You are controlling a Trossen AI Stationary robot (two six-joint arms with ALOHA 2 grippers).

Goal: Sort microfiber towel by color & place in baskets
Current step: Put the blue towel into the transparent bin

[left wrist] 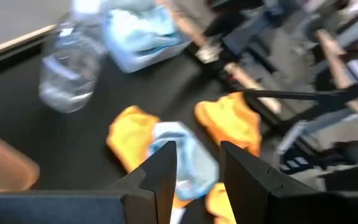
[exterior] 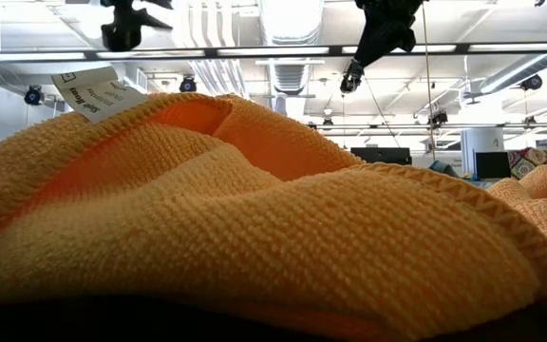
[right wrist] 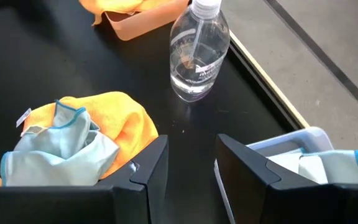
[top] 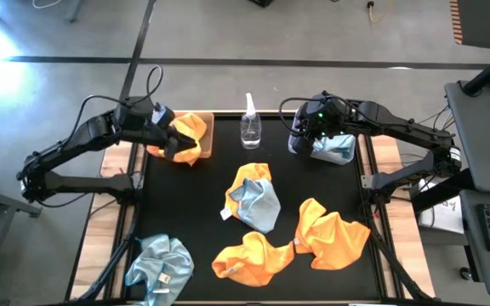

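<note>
My left gripper [top: 170, 141] hovers open over the tan basket [top: 209, 127] at the far left, where an orange towel [top: 187, 136] lies and spills over the near rim. Its fingers [left wrist: 166, 165] have nothing between them. My right gripper [top: 307, 140] stands open beside the grey-blue basket [top: 350, 158] at the far right, which holds a pale blue towel [top: 334, 149]. On the black mat lie an orange towel with a blue one on top [top: 253, 200], two more orange towels [top: 252, 255] [top: 330, 234], and a blue towel [top: 158, 265] at the near left.
A clear water bottle [top: 250, 127] stands upright between the two baskets at the mat's far edge. Wooden table strips flank the mat on both sides. In the low view an orange towel [exterior: 254, 228] with a white tag [exterior: 98, 93] fills about the lower two thirds of the picture.
</note>
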